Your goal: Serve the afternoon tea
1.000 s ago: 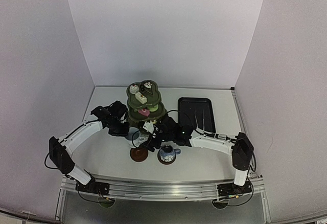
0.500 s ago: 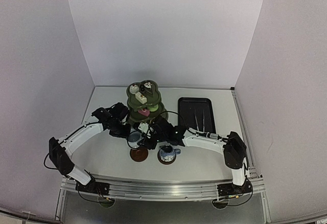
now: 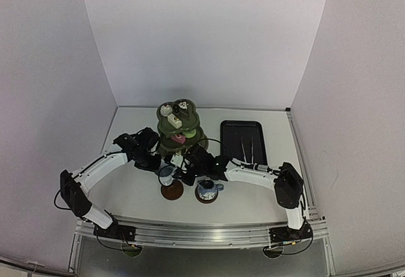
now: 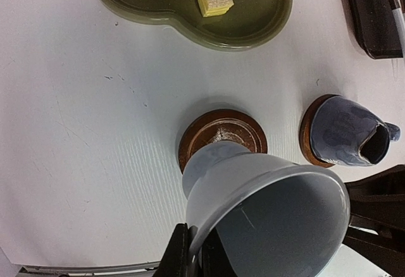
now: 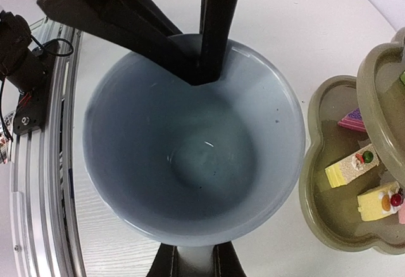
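The stand carries cakes, and the blue cup sits on its coaster. The white cup is not yet down; it appears lifted, close by the bare coaster. The left jaws and right jaws are both closed, the left pinching its rim, the right its handle.

One white cup, one blue cup, two coasters — one stand, one tray
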Robot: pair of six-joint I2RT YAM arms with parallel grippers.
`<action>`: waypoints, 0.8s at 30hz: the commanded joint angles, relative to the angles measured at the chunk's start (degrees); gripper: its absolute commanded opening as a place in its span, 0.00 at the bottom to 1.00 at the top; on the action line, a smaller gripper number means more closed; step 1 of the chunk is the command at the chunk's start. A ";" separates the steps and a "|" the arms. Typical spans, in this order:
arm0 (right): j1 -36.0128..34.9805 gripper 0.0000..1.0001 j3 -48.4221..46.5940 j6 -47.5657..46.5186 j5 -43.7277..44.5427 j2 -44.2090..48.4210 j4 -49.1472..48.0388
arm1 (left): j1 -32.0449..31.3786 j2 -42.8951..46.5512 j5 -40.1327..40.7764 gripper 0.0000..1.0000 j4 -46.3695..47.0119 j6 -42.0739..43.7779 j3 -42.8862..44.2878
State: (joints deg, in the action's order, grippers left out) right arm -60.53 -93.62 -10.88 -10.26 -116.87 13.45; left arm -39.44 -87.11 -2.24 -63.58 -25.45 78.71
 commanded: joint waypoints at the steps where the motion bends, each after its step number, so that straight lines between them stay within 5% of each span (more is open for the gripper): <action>1: -0.29 0.00 -2.14 -0.90 -0.83 -1.12 -0.38 | -0.38 2.93 -1.03 0.00 3.48 0.86 0.16; 4: -0.31 0.00 -1.48 -2.90 0.39 -0.75 -0.39 | -0.36 3.38 -2.36 0.03 4.27 1.00 -0.86; 7: -0.29 0.00 -0.69 -6.29 1.55 -0.02 -0.44 | 0.03 4.77 -4.15 0.31 5.58 1.55 -2.29; 10: -0.34 0.00 -0.35 -8.80 1.83 0.45 -0.52 | 2.32 6.42 -7.43 0.45 7.63 3.60 -3.27; 16: 0.11 0.00 -0.25 -10.86 -1.04 0.54 -0.64 | 14.98 9.74 -19.24 0.58 8.87 9.22 -1.97; 24: 0.21 0.00 1.98 -16.12 -7.29 -1.55 -2.51 | 27.11 17.45 -19.03 0.93 10.62 9.61 -7.36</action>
State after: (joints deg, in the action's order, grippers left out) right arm -60.42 -92.20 -23.09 -12.66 -117.28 16.07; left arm -18.59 -73.64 -19.54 -54.82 -16.45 74.08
